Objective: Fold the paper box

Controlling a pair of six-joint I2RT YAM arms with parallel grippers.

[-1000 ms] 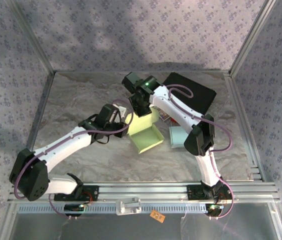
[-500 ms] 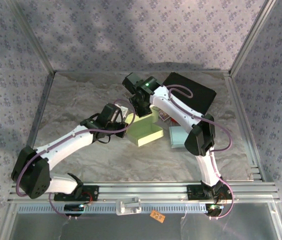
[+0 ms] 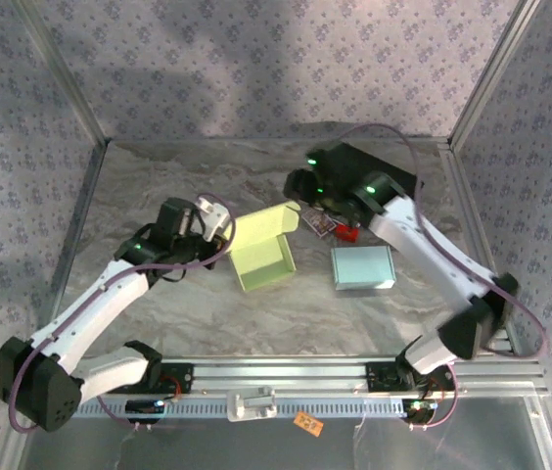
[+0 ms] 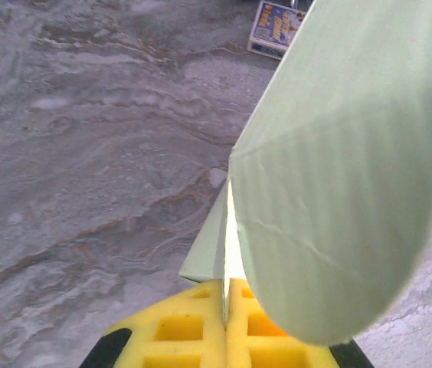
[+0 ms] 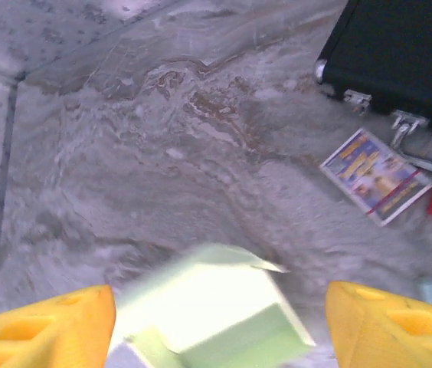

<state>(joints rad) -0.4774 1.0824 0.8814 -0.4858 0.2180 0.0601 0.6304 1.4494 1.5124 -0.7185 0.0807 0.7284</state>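
From above, the left pincer is clenched on the left edge of the pale green paper box. The box lies just to its right with one flap raised. A second ago the right arm was bearing down on the box. It has now swung away towards the black case, so the left side alone holds the fold, and that frees the right for another flap.

The left wrist camera settles the grip. The yellow pads press together on a thin paper wall, and a rounded flap rises to their right.

The right wrist camera shows the right pincer released, its fingers spread wide above the blurred box. A printed card lies beyond to the right.
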